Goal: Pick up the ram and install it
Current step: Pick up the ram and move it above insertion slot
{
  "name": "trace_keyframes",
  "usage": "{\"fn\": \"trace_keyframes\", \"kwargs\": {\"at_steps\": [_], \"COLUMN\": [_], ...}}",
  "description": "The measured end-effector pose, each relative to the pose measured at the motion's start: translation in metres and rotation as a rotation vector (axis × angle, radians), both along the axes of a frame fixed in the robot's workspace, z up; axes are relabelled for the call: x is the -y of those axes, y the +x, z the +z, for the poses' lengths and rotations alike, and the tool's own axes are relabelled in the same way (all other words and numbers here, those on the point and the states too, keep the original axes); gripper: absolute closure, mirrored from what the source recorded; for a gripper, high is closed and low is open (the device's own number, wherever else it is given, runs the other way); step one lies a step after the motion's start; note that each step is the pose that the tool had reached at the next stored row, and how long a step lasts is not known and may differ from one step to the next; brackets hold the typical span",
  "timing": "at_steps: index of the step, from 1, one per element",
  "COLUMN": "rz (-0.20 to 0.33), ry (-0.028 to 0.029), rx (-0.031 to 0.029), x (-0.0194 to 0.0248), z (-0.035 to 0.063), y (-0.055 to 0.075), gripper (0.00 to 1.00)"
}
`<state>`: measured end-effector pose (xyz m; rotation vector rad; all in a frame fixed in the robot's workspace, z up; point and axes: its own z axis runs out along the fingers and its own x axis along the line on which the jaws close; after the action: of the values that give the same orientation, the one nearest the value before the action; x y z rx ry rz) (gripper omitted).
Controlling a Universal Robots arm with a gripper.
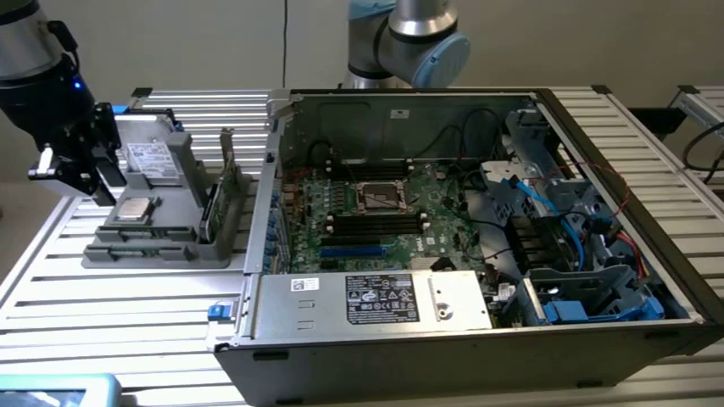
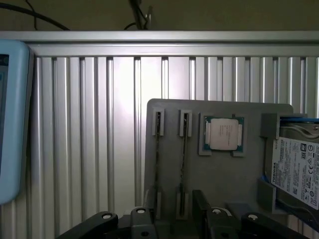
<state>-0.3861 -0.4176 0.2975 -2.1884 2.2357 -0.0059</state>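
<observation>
Two ram sticks stand on edge in the slots of a grey holder (image 1: 142,250) on the exterior view's left. One ram stick (image 1: 213,208) sits nearer and the other (image 1: 234,185) just beyond it. In the wrist view they appear edge-on as thin strips (image 2: 158,159) (image 2: 183,159). My gripper (image 1: 81,174) hangs above the holder's left side, to the exterior view's left of the sticks, apart from them. Its black fingers (image 2: 142,221) stand apart and hold nothing. The open computer case (image 1: 453,356) shows the motherboard's black memory slots (image 1: 374,225).
The holder also carries a silver processor chip (image 2: 223,134) and a hard drive (image 2: 299,172). A light blue device (image 2: 12,119) lies on the slatted aluminium table (image 1: 114,305). Cables and blue drive bays (image 1: 588,297) crowd the case's right side. The arm's base (image 1: 408,42) stands behind the case.
</observation>
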Motion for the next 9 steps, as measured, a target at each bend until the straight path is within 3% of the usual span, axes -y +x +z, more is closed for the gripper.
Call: {"fn": "trace_keyframes", "kwargs": {"at_steps": [6,9], "rz": [-0.001,-0.003], "ry": [-0.0001,-0.0001], "rx": [0.0002,0.0002], "x": [0.0067,0.0077], "z": [-0.0086,-0.0131], "y": [0.000,0.002], "gripper": [0.58,0.58]}}
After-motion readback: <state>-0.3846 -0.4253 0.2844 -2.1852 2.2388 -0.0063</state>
